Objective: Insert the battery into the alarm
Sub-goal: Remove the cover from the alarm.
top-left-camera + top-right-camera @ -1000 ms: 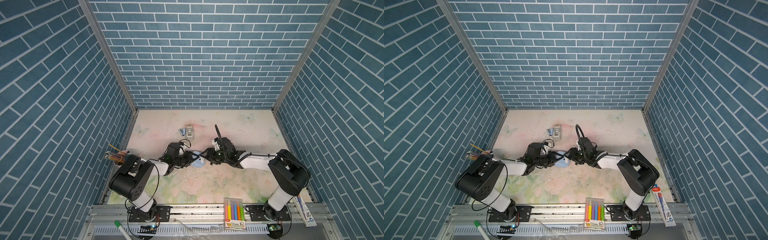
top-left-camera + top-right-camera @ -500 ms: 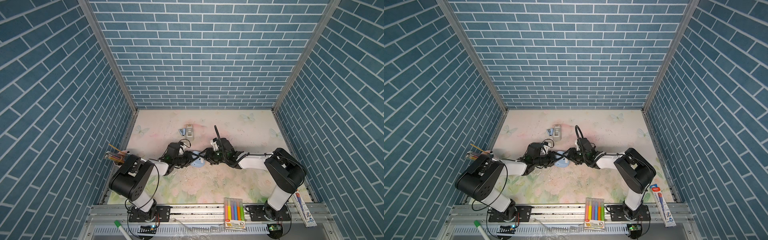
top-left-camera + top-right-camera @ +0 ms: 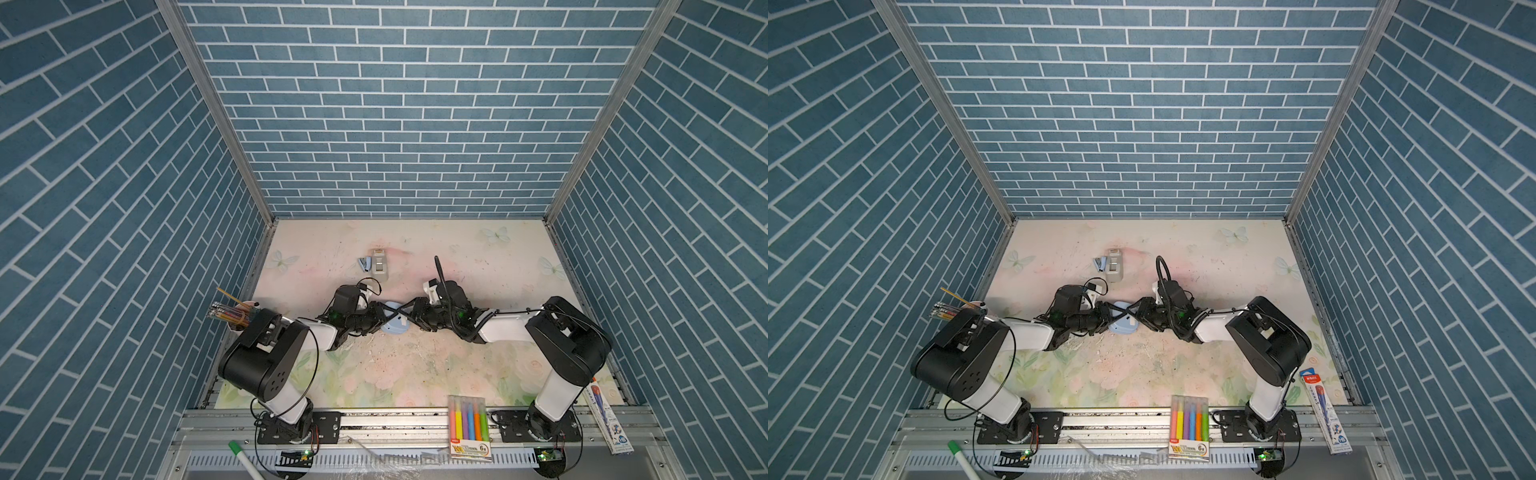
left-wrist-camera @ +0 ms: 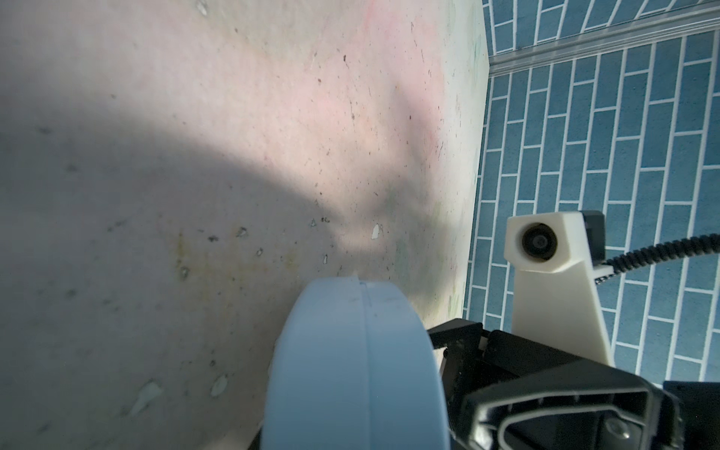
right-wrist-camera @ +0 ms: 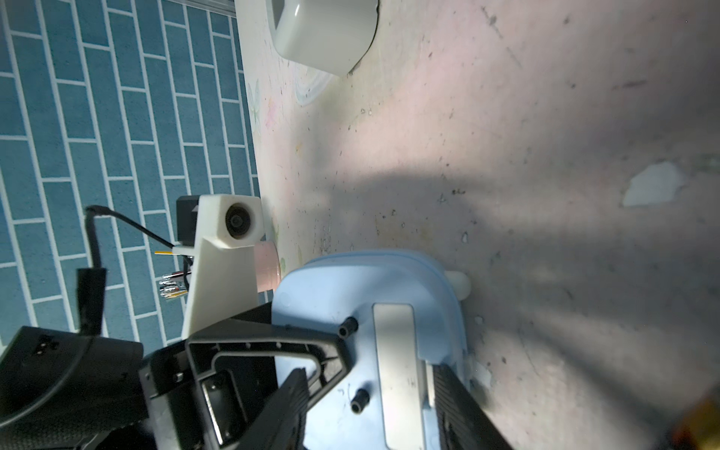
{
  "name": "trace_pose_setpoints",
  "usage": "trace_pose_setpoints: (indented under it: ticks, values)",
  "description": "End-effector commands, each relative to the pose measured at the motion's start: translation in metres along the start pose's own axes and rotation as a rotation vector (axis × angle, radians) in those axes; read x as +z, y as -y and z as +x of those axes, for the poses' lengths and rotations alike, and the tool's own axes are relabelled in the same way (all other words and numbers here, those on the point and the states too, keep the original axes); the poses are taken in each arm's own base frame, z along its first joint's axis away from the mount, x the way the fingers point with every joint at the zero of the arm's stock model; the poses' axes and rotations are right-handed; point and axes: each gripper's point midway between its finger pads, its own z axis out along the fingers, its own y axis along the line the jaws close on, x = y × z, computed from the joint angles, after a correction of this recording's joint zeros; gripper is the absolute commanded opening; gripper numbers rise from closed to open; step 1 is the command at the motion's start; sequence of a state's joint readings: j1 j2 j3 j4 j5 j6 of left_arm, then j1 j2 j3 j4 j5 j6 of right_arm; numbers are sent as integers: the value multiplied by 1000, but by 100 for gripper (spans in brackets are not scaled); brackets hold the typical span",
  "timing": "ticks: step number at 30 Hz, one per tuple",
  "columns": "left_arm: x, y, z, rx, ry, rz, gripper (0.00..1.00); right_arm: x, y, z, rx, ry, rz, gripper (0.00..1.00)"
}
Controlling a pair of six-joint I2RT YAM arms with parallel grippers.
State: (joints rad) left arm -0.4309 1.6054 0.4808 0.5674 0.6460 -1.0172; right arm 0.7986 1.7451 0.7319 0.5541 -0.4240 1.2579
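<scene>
The alarm (image 3: pixel 394 326) sits near the middle of the surface (image 3: pixel 415 365), between the two arms. The left gripper (image 3: pixel 383 316) is clenched on it. In the left wrist view the blue body (image 4: pixel 350 370) shows edge-on, its seam running straight away from the camera. Its plain back is turned toward the right arm and partly upward, so both top views show it as a pale blue patch (image 3: pixel 1122 323). In the right wrist view the back carries a long grey strip (image 5: pixel 397 370). The strip's long axis runs lengthways between the right gripper's fingers (image 5: pixel 463 409), and two small black pegs stand beside it. A white knob (image 5: pixel 459 285) sticks out of the alarm's edge. The right gripper (image 3: pixel 409 314) is released: its jaws stand apart against the back, with nothing seen clamped between them. I cannot tell where the battery lies or which way it points. A blurred gold-brown patch (image 5: pixel 701 432) shows at the corner of the right wrist view. A grey boxy device (image 3: pixel 380 266) stands well apart, toward the far edge.
</scene>
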Motion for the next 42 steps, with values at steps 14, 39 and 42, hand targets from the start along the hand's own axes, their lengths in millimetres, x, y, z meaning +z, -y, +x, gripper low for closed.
trace_pose_setpoints:
  ticks: [14,39,42]
  values:
    - [4,-10,6,-13,-19,-18,0,-13,-57,3,22,-9,-187,50]
    - [5,-9,6,-13,-24,-16,0,-53,-9,-4,-234,-65,432,53]
    - [5,-9,6,-13,-25,-15,0,-44,-11,-3,-259,-83,475,55]
